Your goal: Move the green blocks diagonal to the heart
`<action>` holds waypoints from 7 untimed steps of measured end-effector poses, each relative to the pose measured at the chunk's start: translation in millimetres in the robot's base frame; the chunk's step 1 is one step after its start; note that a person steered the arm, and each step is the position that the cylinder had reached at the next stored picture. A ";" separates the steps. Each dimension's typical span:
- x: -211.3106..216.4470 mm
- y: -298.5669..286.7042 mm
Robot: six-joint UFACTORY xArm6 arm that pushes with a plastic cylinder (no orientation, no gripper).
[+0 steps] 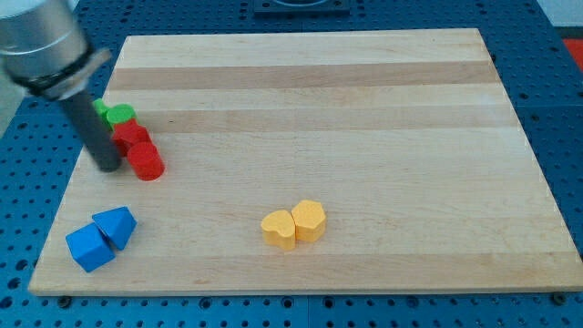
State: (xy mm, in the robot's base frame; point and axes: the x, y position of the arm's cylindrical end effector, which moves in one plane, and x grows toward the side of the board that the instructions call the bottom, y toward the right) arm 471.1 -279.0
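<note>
At the left of the frame the tip (pixel 107 166), a bare rod holding nothing, touches the reds (pixel 138 148), so it may push them with the greens (pixel 117 115).

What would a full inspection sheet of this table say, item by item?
Surface: pale wooden board on a blue perforated base.
Job's things: green blocks at the view's left, touching the red blocks; their shapes unclear. Yellow heart-shaped block at lower centre.
Clutter: yellow block touching the heart; two blue blocks at lower left.
Hand: none; my tip sits just left of the red blocks.
Cables: nothing seen.
Surroundings: dark fixture at the view's top edge.
</note>
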 end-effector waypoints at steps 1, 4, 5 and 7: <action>9.8 -26.0; -31.4 -26.0; -38.6 -26.0; -97.2 -13.1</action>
State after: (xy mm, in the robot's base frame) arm 373.9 -292.1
